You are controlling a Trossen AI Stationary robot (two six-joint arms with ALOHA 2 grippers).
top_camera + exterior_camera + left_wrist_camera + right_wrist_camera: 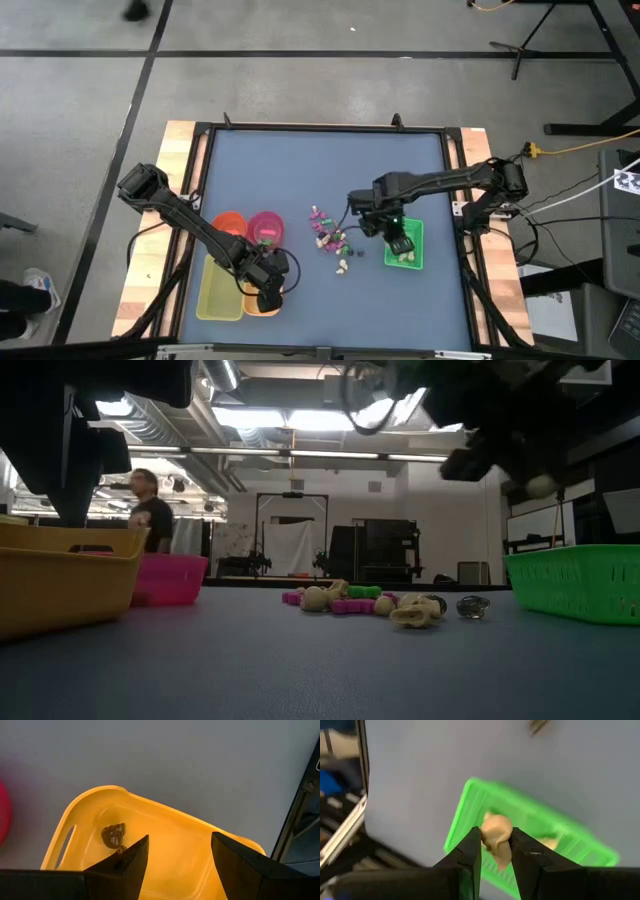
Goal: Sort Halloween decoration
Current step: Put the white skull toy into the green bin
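While the right gripper (496, 851) hangs above the ribbed green tray (470, 802), its fingers pinch one lumpy cream trinket (496, 835). Left gripper (177, 857) fingers gape over a smooth yellow tray (165, 827) holding two dark brown trinkets (113, 835). Remaining trinkets (328, 238) cluster mid-worktop (320, 170).

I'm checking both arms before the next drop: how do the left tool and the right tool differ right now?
The left tool is open and empty; the right tool is shut on a cream trinket. The left tool hangs over the yellow tray, which holds two dark trinkets; the right tool hangs over the green tray. Both are dark and two-fingered.
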